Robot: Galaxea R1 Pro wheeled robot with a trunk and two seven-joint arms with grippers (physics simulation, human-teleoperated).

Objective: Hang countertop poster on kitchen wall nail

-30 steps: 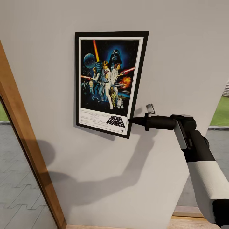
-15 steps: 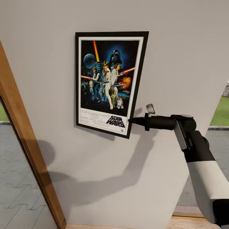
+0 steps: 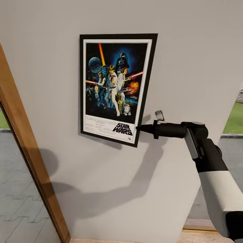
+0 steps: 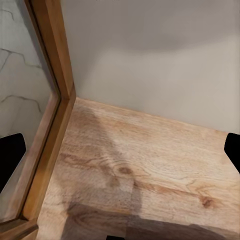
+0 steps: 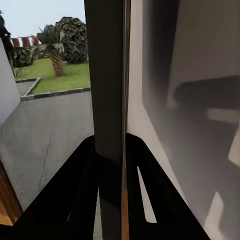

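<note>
A: Starting from the left in the head view: wooden door frame runs slanted down the edge; grey paved ground behind it; plain light-grey wall takes up the middle.

B: Poster?

A: poster is up on the wall, upright, with a gap behind it, black frame and white border, logo at the bottom; well off the floor; what holds it up is hidden behind it.

B: Right arm?

A: right gripper reaches in sideways, tip at the poster's lower right corner; in the right wrist view the dark fingers sit either side of the poster's edge, pinching it; one finger in front, one on the wall side.

B: Left gripper?

A: left wrist view looks down at a wood floor where it meets the wall and the door frame; dark fingertips at opposite borders, spread wide, nothing between them.

B: Far right?

A: green lawn past the wall's edge; arm's shadow falls across the wall below the poster.
</note>
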